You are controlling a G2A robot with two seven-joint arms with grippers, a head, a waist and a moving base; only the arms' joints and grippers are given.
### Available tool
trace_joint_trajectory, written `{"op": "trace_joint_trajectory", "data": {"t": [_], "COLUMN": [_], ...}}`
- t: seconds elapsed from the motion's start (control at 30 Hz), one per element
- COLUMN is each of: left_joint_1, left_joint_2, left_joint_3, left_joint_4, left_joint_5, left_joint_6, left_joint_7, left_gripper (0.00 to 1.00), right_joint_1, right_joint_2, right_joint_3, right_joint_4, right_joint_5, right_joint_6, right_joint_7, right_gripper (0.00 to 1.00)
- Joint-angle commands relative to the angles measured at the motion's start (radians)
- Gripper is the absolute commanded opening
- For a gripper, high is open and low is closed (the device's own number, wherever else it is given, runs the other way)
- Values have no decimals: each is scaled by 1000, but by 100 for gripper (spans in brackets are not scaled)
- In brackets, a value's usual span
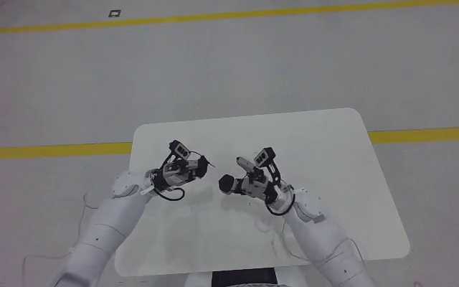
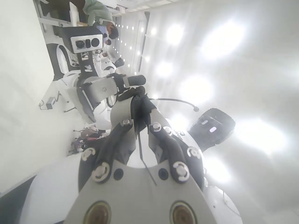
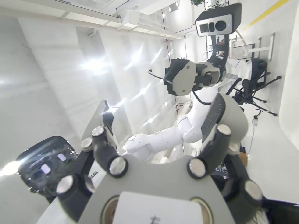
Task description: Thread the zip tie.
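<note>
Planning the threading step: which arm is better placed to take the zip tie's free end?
Probably the right. The right gripper is open and empty, facing the left gripper, which is shut on the zip tie, its curved end jutting free.

Bright, even overhead light falls on the white table [image 1: 337,143], which looks pale and flat. In both wrist views ceiling lamps [image 2: 220,40] bloom into heavy glare, the zip tie [image 2: 172,99] stands dark against it, and straight lines bow toward the edges

Zip tie [image 2: 140,150]: black, plain. Right tool [image 3: 163,117]: pale grey shells, black ribbed pads [image 3: 212,115], silver pivot pins [image 3: 118,165]. Desk [image 1: 337,136]: plain white. Floor [image 1: 215,72]: light grey, crossed by yellow stripes [image 1: 215,16].
</note>
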Motion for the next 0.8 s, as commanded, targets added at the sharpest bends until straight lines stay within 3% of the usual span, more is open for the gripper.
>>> {"op": "trace_joint_trajectory", "data": {"t": [0.0,0.3,0.47,0.77], "left_joint_1": [-2,-3,-3,-3], "left_joint_2": [-3,-3,-3,-3], "left_joint_3": [6,7,7,7], "left_joint_4": [3,2,2,2], "left_joint_5": [-2,-1,-1,-1], "left_joint_6": [-10,-11,-11,-11], "left_joint_7": [-1,-1,-1,-1], "left_gripper": [0,0,0,0], "right_joint_1": [11,16,31,54], "right_joint_2": [1,1,-1,-6], "right_joint_3": [-9,-12,-31,-56], "right_joint_4": [11,14,20,65], "right_joint_5": [21,12,3,38], "right_joint_6": [27,30,31,-25], "right_joint_7": [25,27,-41,-42], "right_gripper": [100,100,100,100]}}
